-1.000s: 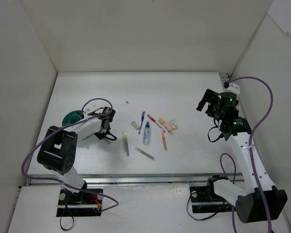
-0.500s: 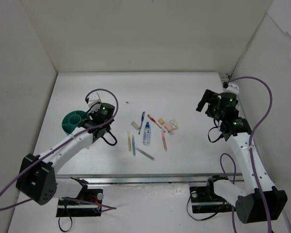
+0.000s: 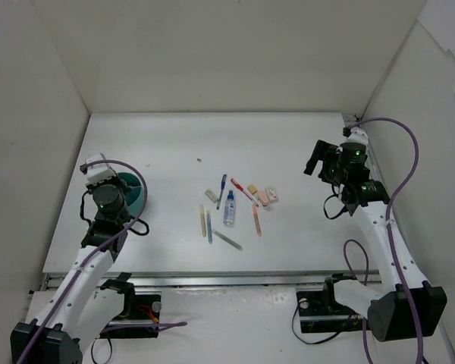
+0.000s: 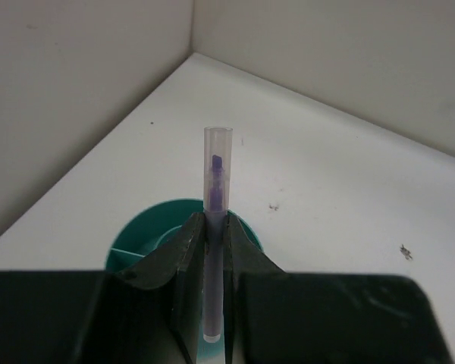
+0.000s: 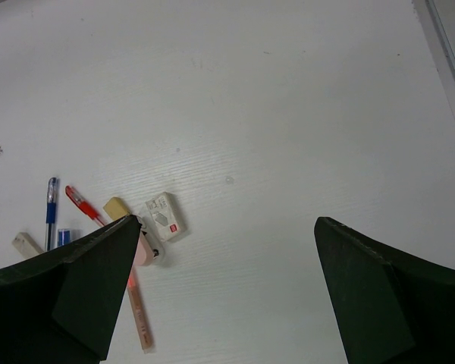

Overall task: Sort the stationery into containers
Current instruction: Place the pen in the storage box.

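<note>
Left gripper [image 4: 212, 221] swung over teal cup [image 4: 140, 236], mostly hidden, jaws pinching pen [image 4: 217, 173]

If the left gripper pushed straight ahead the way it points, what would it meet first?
Most likely the round teal bowl: the left gripper, shut on a clear purple-tipped pen, seems aimed at it, and the pen's end would arrive first. Depth is unclear.

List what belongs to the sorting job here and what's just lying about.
Job: round teal cup; clear-capped purple marker, held by left gripper; thin blue pen; red pen; blue-capped white tube; pink eraser.
Not job: small dark speck; purple arm cable.
</note>
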Controlling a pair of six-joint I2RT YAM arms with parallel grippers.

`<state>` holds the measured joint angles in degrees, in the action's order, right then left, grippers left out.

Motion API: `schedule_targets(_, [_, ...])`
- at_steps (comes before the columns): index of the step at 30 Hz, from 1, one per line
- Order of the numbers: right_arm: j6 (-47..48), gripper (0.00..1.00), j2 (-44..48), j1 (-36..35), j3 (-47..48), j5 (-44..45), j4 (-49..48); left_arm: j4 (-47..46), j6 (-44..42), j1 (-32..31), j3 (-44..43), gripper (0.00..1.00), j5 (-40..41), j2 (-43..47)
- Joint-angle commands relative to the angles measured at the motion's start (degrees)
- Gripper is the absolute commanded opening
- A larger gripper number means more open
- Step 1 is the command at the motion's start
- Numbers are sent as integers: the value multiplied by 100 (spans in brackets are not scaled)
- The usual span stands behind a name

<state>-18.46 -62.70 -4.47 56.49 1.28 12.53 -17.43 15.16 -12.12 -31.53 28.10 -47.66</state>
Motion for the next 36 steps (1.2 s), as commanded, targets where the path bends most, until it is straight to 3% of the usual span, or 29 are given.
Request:
schedule_targets(1, [105, 98, -41, 43, 187, -49, -418, -543, -207, 332, -91, 0, 11, 169])
schedule_targets(18, [106, 98, -67, 34, 161, -84, -480, -506, 1165, 1088, 762, 0, 829, 108])
schedule_targets(31, [132, 98, -85, 43, 143, -49, -480, -551, 1789, 1142, 437, 0, 1295, -823])
schedule_targets(36, [132, 98, -102, 43, 134, -31, -480, -60, 1885, 1142, 51, 0, 1207, -781])
